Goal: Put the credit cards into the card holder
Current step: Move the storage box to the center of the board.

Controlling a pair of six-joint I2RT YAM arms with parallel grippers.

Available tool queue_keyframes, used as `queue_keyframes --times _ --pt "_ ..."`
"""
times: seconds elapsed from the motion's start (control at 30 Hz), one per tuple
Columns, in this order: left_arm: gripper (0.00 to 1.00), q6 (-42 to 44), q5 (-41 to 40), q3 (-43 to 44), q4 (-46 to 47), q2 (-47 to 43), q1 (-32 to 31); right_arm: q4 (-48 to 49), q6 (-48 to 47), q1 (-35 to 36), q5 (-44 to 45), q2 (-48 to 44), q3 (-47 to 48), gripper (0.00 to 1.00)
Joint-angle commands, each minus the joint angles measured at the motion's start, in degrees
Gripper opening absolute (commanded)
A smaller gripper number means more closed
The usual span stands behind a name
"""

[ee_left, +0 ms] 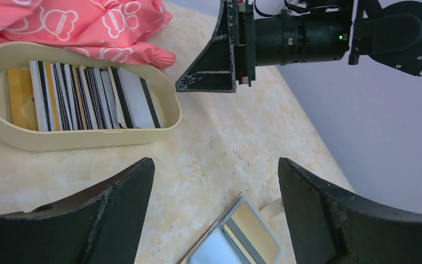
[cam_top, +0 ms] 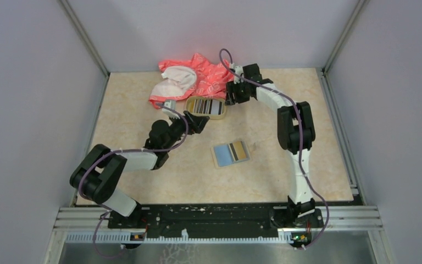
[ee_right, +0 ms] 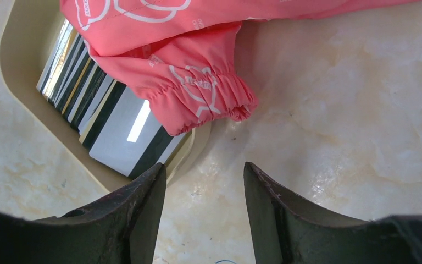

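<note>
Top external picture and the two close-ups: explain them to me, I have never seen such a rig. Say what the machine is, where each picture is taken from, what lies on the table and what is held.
These are two robot arms bolted at the table's near edge. The wide picture looks down from above and behind them. The other two come from cameras on the wrists, so the dark shapes at the bottom are each arm's own fingers. The left pincer and the right pincer both stand open and hold nothing. On the table lie a tan tray full of credit cards, an opened card holder, and a pink garment whose cuff drapes over the tray's rim.
</note>
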Motion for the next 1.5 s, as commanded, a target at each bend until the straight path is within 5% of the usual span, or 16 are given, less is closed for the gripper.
queue_keyframes --times 0.0,0.47,0.8,1.47 --pt "0.88 -1.13 1.08 -2.51 8.98 -1.87 0.25 -1.4 2.67 1.39 1.61 1.78 6.04 0.53" --pt "0.87 -1.99 2.06 -4.28 11.52 -2.24 0.23 -5.41 1.56 3.51 8.39 4.93 8.6 0.33" --pt "0.87 -2.46 3.58 -3.86 11.28 -1.73 0.24 -3.58 -1.75 3.42 10.44 -1.52 -0.37 0.18" --pt "0.86 -5.72 8.29 -2.66 7.24 -1.44 0.24 -4.51 -16.29 -2.3 8.84 -9.52 -11.57 0.15"
